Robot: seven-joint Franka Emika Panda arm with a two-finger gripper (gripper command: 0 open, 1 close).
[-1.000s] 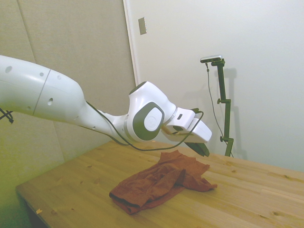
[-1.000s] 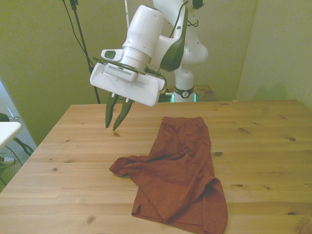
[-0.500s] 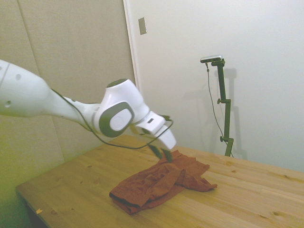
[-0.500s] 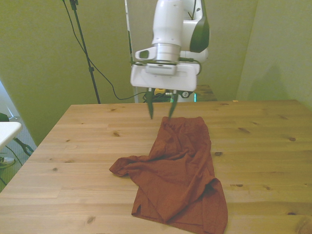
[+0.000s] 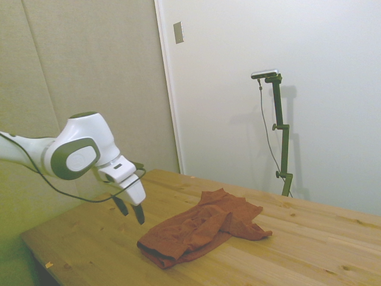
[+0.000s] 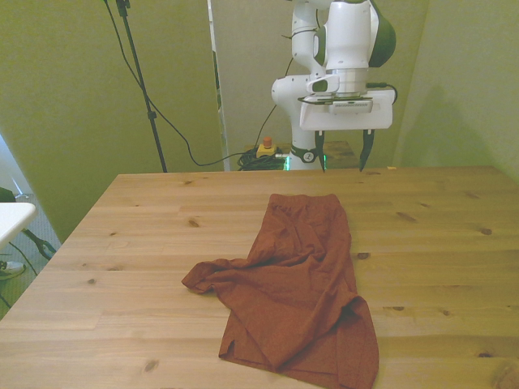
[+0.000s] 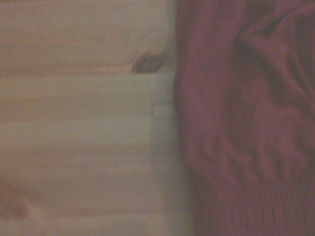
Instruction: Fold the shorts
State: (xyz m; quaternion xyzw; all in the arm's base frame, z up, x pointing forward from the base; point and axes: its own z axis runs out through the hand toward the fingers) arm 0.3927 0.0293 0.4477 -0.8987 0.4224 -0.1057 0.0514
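While the shorts (image 6: pixel 296 284) lie crumpled in the lower middle of the front view, one leg part folded over, they rest flat on the wooden table (image 6: pixel 122 243) with nothing touching them. My gripper (image 6: pixel 343 151) hangs in the air near the top of that view, well apart from the cloth, with my jaws spread wide and empty. My wrist view shows blurred red fabric (image 7: pixel 246 118) beside bare boards.

The wrist view is blurred, and its edge cuts off most of the shorts (image 7: pixel 241 123). In the front view, the shorts' near hem runs off the bottom edge. The bench (image 6: pixel 454 243) is cropped there too.
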